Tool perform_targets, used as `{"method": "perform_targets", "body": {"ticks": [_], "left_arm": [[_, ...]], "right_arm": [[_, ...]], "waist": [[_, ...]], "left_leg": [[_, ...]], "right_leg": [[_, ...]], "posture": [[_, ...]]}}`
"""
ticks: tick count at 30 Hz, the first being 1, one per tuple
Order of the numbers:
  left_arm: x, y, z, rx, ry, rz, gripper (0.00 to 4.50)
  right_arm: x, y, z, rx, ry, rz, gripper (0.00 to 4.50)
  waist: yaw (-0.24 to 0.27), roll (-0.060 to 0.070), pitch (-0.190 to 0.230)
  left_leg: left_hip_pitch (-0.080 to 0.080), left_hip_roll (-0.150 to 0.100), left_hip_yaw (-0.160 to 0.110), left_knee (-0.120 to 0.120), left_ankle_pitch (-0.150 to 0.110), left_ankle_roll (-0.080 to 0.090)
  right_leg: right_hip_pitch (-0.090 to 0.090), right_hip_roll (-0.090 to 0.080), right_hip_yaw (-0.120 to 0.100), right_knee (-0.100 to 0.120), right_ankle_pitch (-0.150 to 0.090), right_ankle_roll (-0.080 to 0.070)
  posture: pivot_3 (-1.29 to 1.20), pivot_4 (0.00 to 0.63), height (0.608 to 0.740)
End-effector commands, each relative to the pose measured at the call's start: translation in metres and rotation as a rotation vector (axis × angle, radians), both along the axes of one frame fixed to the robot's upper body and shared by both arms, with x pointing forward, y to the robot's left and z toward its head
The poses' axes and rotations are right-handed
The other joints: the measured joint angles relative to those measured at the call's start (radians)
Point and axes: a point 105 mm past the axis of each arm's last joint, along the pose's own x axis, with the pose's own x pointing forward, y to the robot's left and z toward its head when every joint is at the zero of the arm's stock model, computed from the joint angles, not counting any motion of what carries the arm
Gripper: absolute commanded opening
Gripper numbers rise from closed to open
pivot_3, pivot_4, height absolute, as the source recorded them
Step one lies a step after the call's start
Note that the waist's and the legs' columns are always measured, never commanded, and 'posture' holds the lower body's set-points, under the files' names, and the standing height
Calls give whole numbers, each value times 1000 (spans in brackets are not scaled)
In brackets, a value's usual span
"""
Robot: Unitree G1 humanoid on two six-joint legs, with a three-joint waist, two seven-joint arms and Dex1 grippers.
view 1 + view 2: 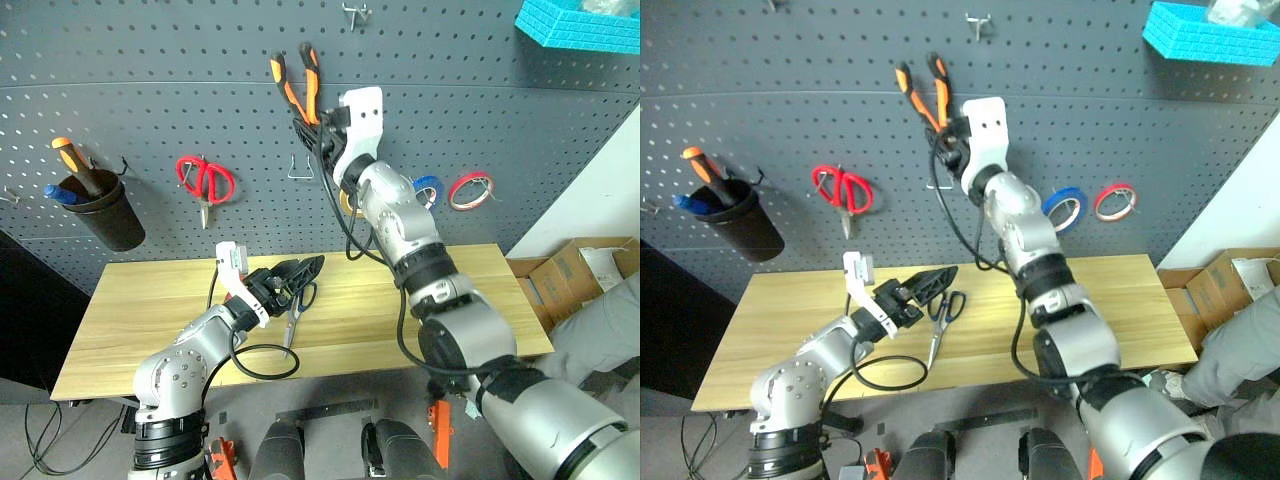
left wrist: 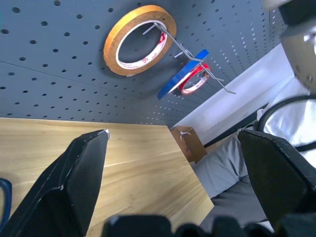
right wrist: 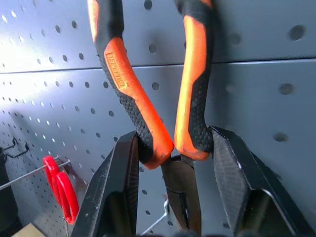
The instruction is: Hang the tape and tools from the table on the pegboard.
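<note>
Up against the pegboard (image 1: 150, 110), the pliers (image 1: 296, 85) sit handles-up, clamped in the raised right pincer (image 3: 173, 163). Left pincer (image 1: 930, 283) hovers wide open, empty, over the scissors (image 1: 943, 318) on the worktop (image 1: 130, 320).

Orange-and-black-handled small pliers (image 1: 295, 82) stand handles-up against the dark grey perforated pegboard (image 1: 150, 110). At their 5 o'clock hangs the thin blue tape ring (image 1: 1064, 207). Dark-handled scissors (image 1: 942, 318) lie on the light wood-grain table (image 1: 130, 310).
</note>
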Motion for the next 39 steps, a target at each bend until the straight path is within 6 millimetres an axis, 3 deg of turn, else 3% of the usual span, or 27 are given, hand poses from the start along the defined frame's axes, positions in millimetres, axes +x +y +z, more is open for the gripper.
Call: {"method": "perform_targets", "body": {"ticks": [1, 11, 15, 17, 20, 23, 31, 39], "left_arm": [[-2, 1, 14, -1, -61, 9, 4500], [-13, 13, 13, 21, -46, 69, 4500], [-15, 17, 12, 28, -43, 88, 4500], [-15, 18, 13, 27, -45, 96, 4500], [-14, 19, 12, 30, -40, 103, 4500], [-14, 17, 11, 27, -37, 95, 4500], [-7, 11, 12, 18, -49, 74, 4500], [-8, 12, 11, 23, -47, 81, 4500]], "right_arm": [[-1, 2, 25, 45, -64, 12, 1731], [6, 13, -42, 62, 169, 6, 1731], [3, 9, -86, -24, 233, -18, 1731], [3, 7, -94, -59, 230, -21, 1731], [4, 2, -92, -68, 212, -32, 1731], [8, -5, -78, -54, 169, -49, 1731], [-6, 6, -17, 66, -98, -10, 1731], [-14, 14, -12, 41, -204, -83, 1731]], "waist": [[3, 0, -4], [29, 1, -13], [48, 1, -14], [56, 2, -14], [57, 2, -18], [57, 2, -18], [55, 2, -18], [53, 2, -18]], "left_leg": [[0, 0, 0, 0, 0, 0], [12, 1, 0, -1, 1, 1], [17, 1, -1, -1, 1, 1], [18, 1, 0, -1, 1, 1], [20, 1, 0, 0, 2, 3], [21, 1, 0, -1, 2, 3], [19, 1, 0, -1, 2, 3], [19, 1, 0, -2, 2, 3]], "right_leg": [[0, 0, 0, 0, 0, 0], [12, 1, 0, 0, 0, -1], [18, 1, 0, -2, 0, -1], [20, 1, 0, -2, 0, 0], [21, 1, 0, -2, -2, 2], [21, 1, 0, -1, -2, 1], [19, 1, 0, -2, 1, -3], [19, 1, 0, -2, 1, -3]], "posture": [[255, 24, 740], [321, 50, 740], [339, 55, 740], [341, 54, 740], [332, 57, 740], [315, 52, 740], [299, 48, 740], [315, 52, 740]]}}
